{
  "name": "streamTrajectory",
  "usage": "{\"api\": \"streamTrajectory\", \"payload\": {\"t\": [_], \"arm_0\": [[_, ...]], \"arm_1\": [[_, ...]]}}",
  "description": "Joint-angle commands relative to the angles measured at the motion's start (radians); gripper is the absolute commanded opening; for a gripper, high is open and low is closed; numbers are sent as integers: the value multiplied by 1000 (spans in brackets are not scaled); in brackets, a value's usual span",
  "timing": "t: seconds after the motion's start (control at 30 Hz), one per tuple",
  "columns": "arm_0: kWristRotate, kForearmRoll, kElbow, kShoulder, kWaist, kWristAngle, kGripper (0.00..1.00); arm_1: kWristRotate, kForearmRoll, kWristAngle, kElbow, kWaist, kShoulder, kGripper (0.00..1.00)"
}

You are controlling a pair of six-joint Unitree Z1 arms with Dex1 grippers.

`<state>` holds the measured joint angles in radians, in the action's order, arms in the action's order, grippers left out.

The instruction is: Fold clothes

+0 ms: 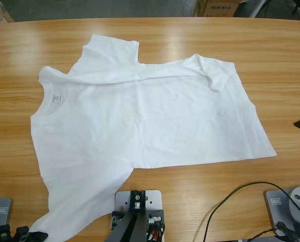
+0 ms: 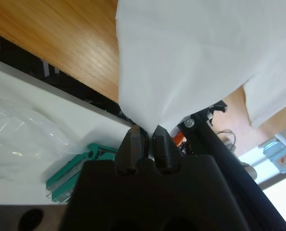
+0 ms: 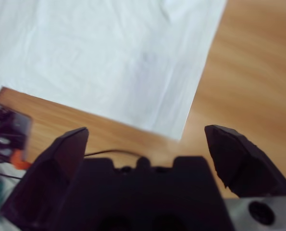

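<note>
At the lower left of the high view, your left hand [image 2: 146,139] is pinching the thin, limp T-shirt [image 1: 144,121] by its sleeve edge, while your right hand [image 3: 147,139] is gaping wide, holding nothing.

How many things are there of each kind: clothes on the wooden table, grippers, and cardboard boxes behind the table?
White short-sleeved cotton T-shirt on the long wooden table: 1
Black two-jaw grippers: 2, the left gripper shut on the T-shirt's edge, the right gripper open
Cardboard boxes behind the table: 2
Total: 5

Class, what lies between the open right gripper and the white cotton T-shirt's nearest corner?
Only bare wooden table separates the right gripper from the white cotton T-shirt, as the right wrist view shows.
</note>
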<state>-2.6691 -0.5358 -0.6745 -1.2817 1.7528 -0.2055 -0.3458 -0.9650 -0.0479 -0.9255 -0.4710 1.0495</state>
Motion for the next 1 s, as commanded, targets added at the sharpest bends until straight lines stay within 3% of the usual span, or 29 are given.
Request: {"api": "streamTrajectory", "payload": {"t": [0.03,0.17,0.23,0.3,0.5,0.63,0.7,0.87,1.0], "arm_0": [[-14,-21,32,38,11,-41,0],[-14,-21,51,52,11,-43,0],[-12,-21,53,59,11,-44,0],[-13,-21,55,59,11,-43,0],[-12,-17,64,35,-3,-43,0],[-11,-15,65,27,-4,-45,0],[-12,-15,68,27,-4,-45,0],[-11,-9,76,23,-13,-45,0],[-9,-9,82,25,-16,-44,0]], "arm_1": [[-429,111,-9,157,144,17,1000],[-701,165,-10,240,154,105,977],[-804,212,27,267,157,70,865],[-906,222,26,270,174,69,826],[-1305,299,-52,294,140,210,815],[-1581,400,-48,398,118,148,769],[-1649,394,-10,448,114,79,965],[-1745,384,66,508,67,-38,995],[-1751,397,71,514,37,14,1000]]}}
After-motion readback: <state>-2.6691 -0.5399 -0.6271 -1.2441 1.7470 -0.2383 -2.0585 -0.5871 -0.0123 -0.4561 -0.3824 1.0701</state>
